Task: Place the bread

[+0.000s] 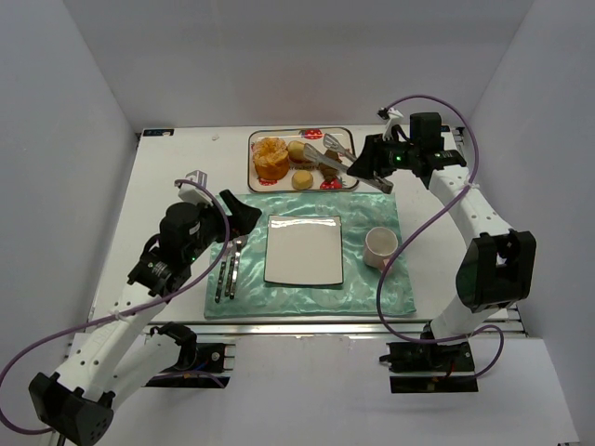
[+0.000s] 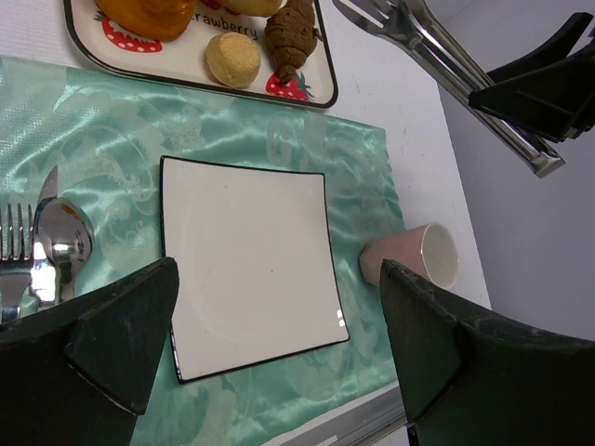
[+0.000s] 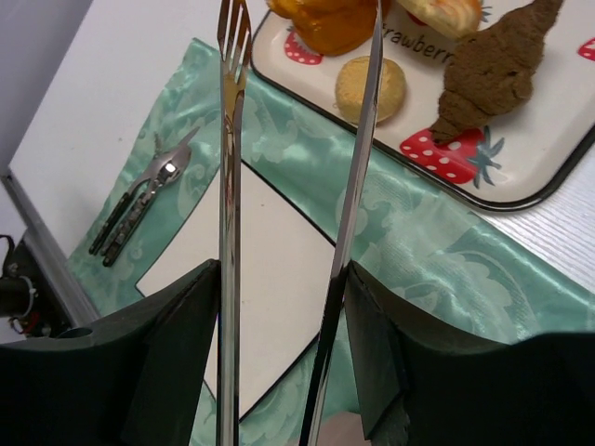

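The bread (image 3: 493,70), a dark brown lumpy cone, lies on the strawberry-print tray (image 3: 521,190), shown too in the left wrist view (image 2: 290,37) and from above (image 1: 329,171). My right gripper (image 3: 279,269) holds metal tongs (image 3: 229,186), its fingers pressing both arms. The tong tips stand apart over the tray with nothing between them, and the bread lies just to their right. My left gripper (image 2: 279,269) hangs open and empty above the mat's back left corner.
A teal mat (image 1: 372,288) carries the plate (image 1: 304,249), a pink cup (image 1: 381,246) on its right and a fork and spoon (image 1: 228,269) on its left. The tray (image 1: 253,139) also holds a large orange bun (image 1: 271,158) and pale rolls (image 1: 302,179).
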Available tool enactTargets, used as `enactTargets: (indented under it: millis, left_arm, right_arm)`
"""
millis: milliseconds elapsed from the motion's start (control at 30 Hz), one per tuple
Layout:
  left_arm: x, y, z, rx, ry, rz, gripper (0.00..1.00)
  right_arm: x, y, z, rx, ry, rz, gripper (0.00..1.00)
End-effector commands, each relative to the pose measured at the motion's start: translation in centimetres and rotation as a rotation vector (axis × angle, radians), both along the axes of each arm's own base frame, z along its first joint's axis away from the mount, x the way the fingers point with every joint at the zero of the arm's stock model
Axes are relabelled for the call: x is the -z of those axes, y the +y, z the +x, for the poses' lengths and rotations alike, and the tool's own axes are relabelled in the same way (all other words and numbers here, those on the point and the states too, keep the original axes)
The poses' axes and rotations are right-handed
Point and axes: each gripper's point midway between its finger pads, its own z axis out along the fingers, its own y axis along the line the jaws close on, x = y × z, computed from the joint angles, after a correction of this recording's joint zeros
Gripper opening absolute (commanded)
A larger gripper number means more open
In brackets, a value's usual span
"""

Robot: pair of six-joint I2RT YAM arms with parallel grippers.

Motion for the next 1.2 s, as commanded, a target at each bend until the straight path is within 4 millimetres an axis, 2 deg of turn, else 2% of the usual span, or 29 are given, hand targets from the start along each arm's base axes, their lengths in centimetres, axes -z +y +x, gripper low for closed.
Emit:
enactTargets:
  millis: [0, 133, 167, 233, 267, 333, 367, 567, 800, 1033, 1167]
  left_arm:
    - [-0.7, 0.2, -0.5, -0.003, -0.021, -0.016, 0.98]
    - [-0.7, 0.6, -0.8, -0.016, -0.02, -0.018, 0.98]
    - [-0.7, 0.7, -0.8, -0.019, -0.021, -0.017, 0.98]
    - [-0.7, 0.8, -1.0, -0.022, -0.019, -0.017, 0.98]
    - [-0.8, 0.9, -1.1, -0.024, -0.02, -0.019, 0.98]
    - [-0.7, 1.0, -1.2, -0.029, -0.016, -0.017, 0.98]
    - [-0.7, 1.0, -1.2, -0.029, -0.017, -0.018, 0.98]
    - [-0.8, 1.3, -1.2, -0.046, -0.011, -0.016, 0.98]
    - [-0.2, 1.1, -0.9, -0.048, 0.0, -0.02, 0.98]
    - [-0.2, 0.4, 0.0, -0.032, 0.008, -0.013, 0.98]
    - [-0.3, 0.3, 0.1, -0.031, 0.008, -0.013, 0.98]
  right_arm:
    - [-2.7, -1.0, 1.7, 0.052, -0.128, -0.029, 0.6]
    - [-2.1, -1.9, 3.7, 0.115, -0.142, -0.063, 0.59]
    - [-1.1, -2.3, 4.5, 0.136, -0.125, -0.081, 0.58]
    - [-0.9, -2.5, 5.5, 0.153, -0.136, -0.102, 0.58]
    - [0.2, -2.6, 6.2, 0.16, -0.117, -0.116, 0.58]
    - [0.5, -2.5, 7.1, 0.169, -0.116, -0.118, 0.58]
    - [1.4, -2.6, 7.6, 0.175, -0.1, -0.126, 0.58]
    - [3.7, -3.5, 9.3, 0.212, -0.068, -0.145, 0.58]
    - [5.2, -5.0, 10.2, 0.237, -0.017, -0.124, 0.58]
    - [5.7, -2.9, 9.3, 0.16, 0.055, -0.02, 0.58]
    - [6.4, -2.6, 9.1, 0.154, 0.084, -0.002, 0.58]
